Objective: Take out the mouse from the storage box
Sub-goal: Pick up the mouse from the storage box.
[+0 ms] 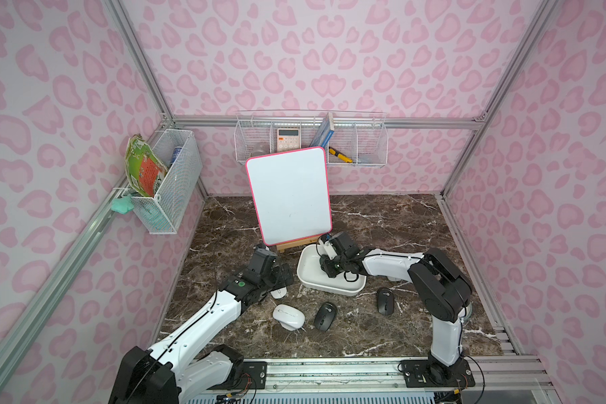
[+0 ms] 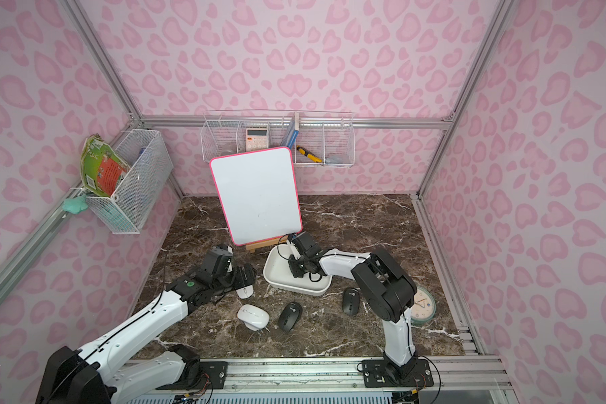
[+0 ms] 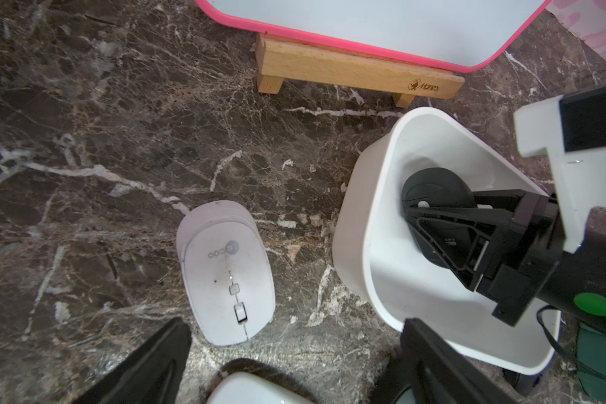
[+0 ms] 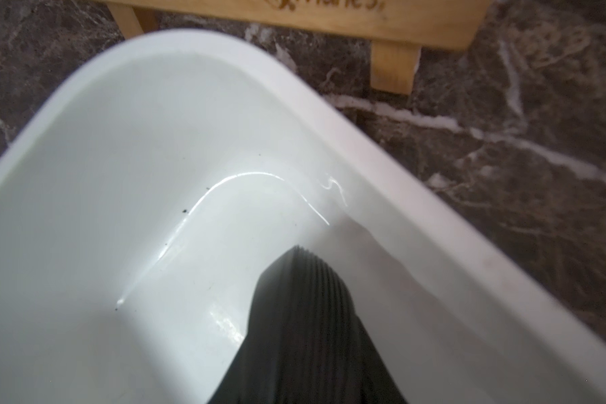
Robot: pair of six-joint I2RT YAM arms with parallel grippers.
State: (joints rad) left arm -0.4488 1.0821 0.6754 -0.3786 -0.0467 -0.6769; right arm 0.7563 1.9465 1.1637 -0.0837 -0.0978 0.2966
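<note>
1. Left wrist view: the storage box point(image 3: 350, 245) stands on the marble table point(image 3: 119, 140). A black mouse point(image 3: 434, 185) sits inside it, below the rim.
2. The right gripper point(image 3: 434, 213) reaches down into the storage box. Its jaws are drawn in on the black mouse, and one finger lies across the mouse's body.
3. In the right wrist view a dark ribbed finger point(image 4: 294, 314) and the white inner wall of the storage box point(image 4: 154, 140) can be seen. The mouse is out of sight there.
4. In both top views the right gripper point(image 1: 326, 268) point(image 2: 294, 271) is inside the storage box point(image 1: 333, 288) point(image 2: 294, 288) and covers the mouse.
5. The left gripper point(image 3: 294, 323) hangs outside the storage box, on the left arm's side of it. Its jaws are spread wide and hold nothing.
6. A white mouse point(image 3: 224, 276) lies on the table near the storage box wall, not touching it, just beyond the left gripper's fingertips.
7. In front of the storage box, toward the arm bases, lie a second white mouse point(image 1: 288, 316) and two black mice point(image 1: 325, 316) point(image 1: 385, 300). All three are apart from the box.
8. Behind the storage box a whiteboard point(image 1: 289, 196) leans on a wooden stand point(image 3: 347, 70). The stand is close to the box's far corner.
</note>
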